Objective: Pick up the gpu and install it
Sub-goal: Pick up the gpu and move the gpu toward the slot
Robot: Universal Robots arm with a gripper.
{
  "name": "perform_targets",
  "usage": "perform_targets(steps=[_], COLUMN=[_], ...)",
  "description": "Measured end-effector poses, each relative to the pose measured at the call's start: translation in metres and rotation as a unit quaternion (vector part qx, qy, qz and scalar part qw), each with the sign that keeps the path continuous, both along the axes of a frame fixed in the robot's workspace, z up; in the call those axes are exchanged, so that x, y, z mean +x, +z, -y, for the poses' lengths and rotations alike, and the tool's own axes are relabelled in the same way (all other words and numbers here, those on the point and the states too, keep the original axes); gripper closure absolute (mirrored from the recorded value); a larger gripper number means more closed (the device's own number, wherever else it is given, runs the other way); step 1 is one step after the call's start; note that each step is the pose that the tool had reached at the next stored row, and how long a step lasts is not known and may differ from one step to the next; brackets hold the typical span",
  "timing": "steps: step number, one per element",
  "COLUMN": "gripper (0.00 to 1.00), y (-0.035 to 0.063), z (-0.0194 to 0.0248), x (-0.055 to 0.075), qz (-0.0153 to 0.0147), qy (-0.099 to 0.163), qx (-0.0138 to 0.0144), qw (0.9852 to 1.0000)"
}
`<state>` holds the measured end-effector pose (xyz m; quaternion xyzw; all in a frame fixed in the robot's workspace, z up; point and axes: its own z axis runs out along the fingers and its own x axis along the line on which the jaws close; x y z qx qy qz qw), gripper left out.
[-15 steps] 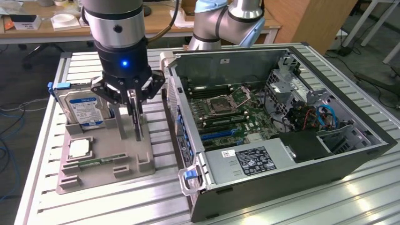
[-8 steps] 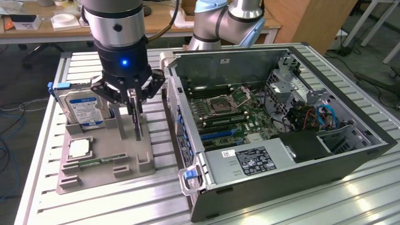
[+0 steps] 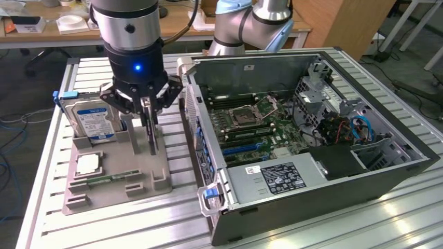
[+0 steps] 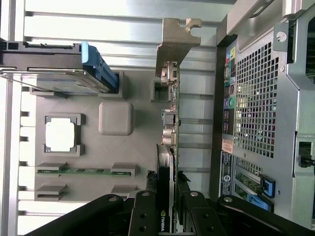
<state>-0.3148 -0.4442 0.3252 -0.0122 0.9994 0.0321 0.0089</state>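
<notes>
Up close, gripper: a black multi-link gripper [image 3: 147, 111] [image 4: 170, 183] under the silver arm is clamping the gpu, one finger against each flat face.
Gpu: a flat green circuit-board card with a black cooler block and silver metal end bracket [image 3: 151, 134] [image 4: 172, 123] is being held upright in the air above the tray, between the hard drive and the computer case.
Wrist view adding: a notched silver bracket tab [image 4: 175, 37], a row of ports along the card's edge, and a small green logo [image 4: 162, 218] on the cooler; its lettering reads NVIDIA.
Tray: a grey moulded plastic holder [image 3: 149, 179] is carrying a silver hard drive with a blue label [image 3: 93, 118], a square silver processor chip [image 3: 88, 165] and a narrow green memory stick [image 3: 104, 179].
Table: a ribbed aluminium surface [image 3: 166, 220] is bearing both tray and case.
Exterior view adding: an open black-and-grey computer case [image 3: 387, 174] is showing its green motherboard [image 3: 252, 124], blue cables [image 3: 361, 129] and a white-printed black label [image 3: 277, 174], unreadable.
</notes>
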Motion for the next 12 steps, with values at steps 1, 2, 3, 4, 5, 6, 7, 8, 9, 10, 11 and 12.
perform_targets(steps=[1, 2, 3, 4, 5, 6, 7, 8, 9, 10, 11, 12], gripper=[0.74, 0.74, 0.74, 0.74, 0.74, 0.74, 0.74, 0.74, 0.74, 0.74, 0.74, 0.74], y=[0.0003, 0.0008, 0.0013, 0.0017, 0.0022, 0.0026, 0.0031, 0.0036, 0.0042, 0.0050, 0.0057, 0.0064], z=[0.0000, 0.0000, 0.0000, 0.0000, 0.0000, 0.0000, 0.0000, 0.0000, 0.0000, 0.0000, 0.0000, 0.0000], x=[0.0000, 0.0000, 0.0000, 0.0000, 0.0000, 0.0000, 0.0000, 0.0000, 0.0000, 0.0000, 0.0000, 0.0000], qz=[0.0000, 0.0000, 0.0000, 0.0000, 0.0000, 0.0000, 0.0000, 0.0000, 0.0000, -0.0001, 0.0000, 0.0000], qy=[0.000, 0.000, 0.000, 0.000, 0.000, 0.000, 0.000, 0.000, 0.000, 0.000, 0.000, 0.000], qx=[0.0000, 0.0000, 0.0000, 0.0000, 0.0000, 0.0000, 0.0000, 0.0000, 0.0000, 0.0000, 0.0000, 0.0000], qw=[1.0000, 1.0000, 1.0000, 1.0000, 1.0000, 1.0000, 1.0000, 1.0000, 1.0000, 1.0000, 1.0000, 1.0000])
